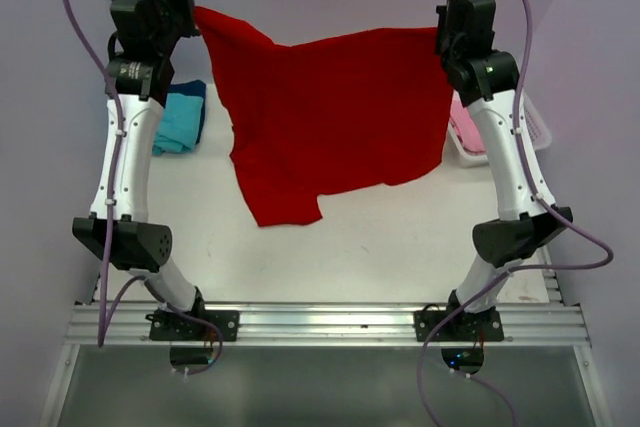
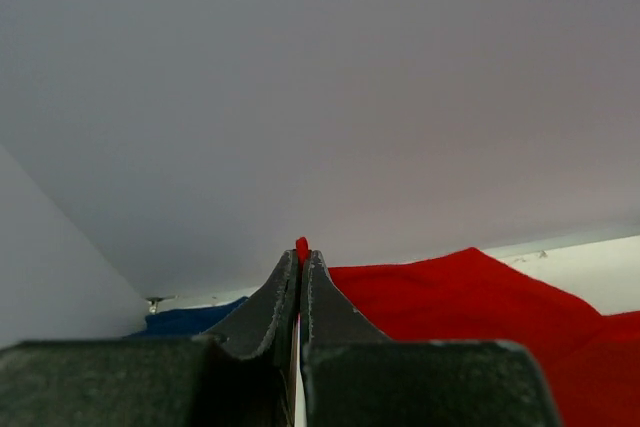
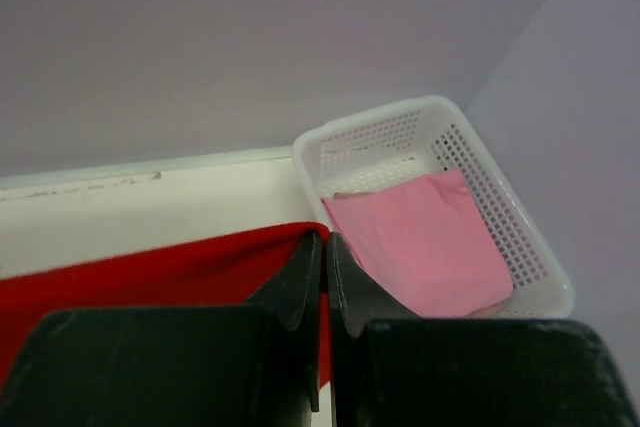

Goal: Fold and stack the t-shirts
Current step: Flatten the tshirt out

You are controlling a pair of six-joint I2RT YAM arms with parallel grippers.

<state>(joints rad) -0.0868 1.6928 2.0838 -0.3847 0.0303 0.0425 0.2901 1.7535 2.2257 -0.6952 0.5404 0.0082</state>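
The red t-shirt point(image 1: 335, 117) hangs spread between my two grippers, lifted above the table, its lower edge drooping toward the front left. My left gripper point(image 1: 197, 15) is shut on its left corner; a red tip shows between the jaws in the left wrist view point(image 2: 301, 249). My right gripper point(image 1: 438, 35) is shut on its right corner, as the right wrist view point(image 3: 323, 239) shows. A teal t-shirt point(image 1: 180, 125) and a dark blue one point(image 1: 190, 89) lie folded at the left. A pink t-shirt point(image 3: 425, 237) lies in the basket.
The white lattice basket point(image 3: 500, 197) stands at the right edge of the table, partly behind my right arm point(image 1: 500, 137). Grey walls enclose the back and sides. The aluminium rail point(image 1: 330, 322) runs along the near edge.
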